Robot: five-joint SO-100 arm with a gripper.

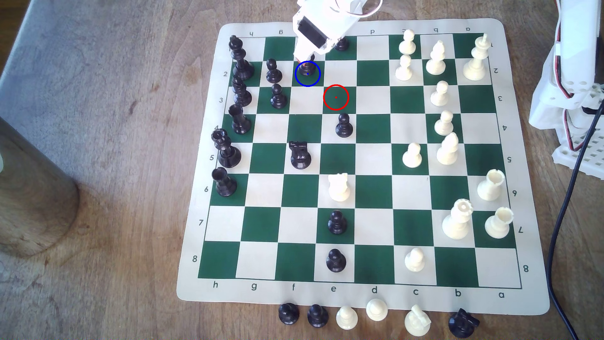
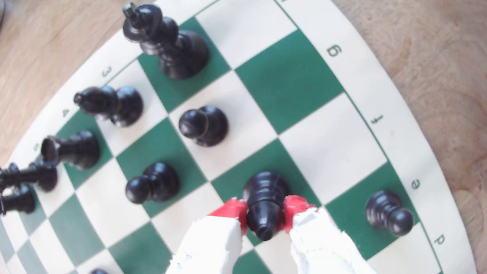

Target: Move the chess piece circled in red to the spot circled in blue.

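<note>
Where the blue ring (image 1: 307, 74) marks a dark green square in the far rows of the chessboard (image 1: 359, 287), the black bishop (image 2: 264, 204) stands with its round base on that square. Its long axis runs upright, base down on the board and pointed top up toward the wrist camera. In the exterior view little of it shows beneath the arm, just a dark shape inside the ring.

The gripper (image 2: 266, 214) has its two red-tipped fingers (image 2: 232, 209) drawn in close on either side of the bishop's upper body, one pad on each flank, with no gap visible between pads and piece. It is clamped on the bishop at a narrow opening, only as wide as the piece's slim body. Whether the base presses fully on the square or rides just above it cannot be told.

Going from the exterior view's left to its right: a column of tall black pieces lines the board's left edge, then two black pawns (image 1: 274, 71) stand just left of the ringed square, one behind the other. Right of and nearer than the blue ring lies the red ring (image 1: 336, 97) on a bare dark green square, touching the blue-ringed square only corner to corner. A black pawn (image 1: 343, 126) stands just nearer than the red ring. White pieces fill the board's right side, well apart from the gripper.
</note>
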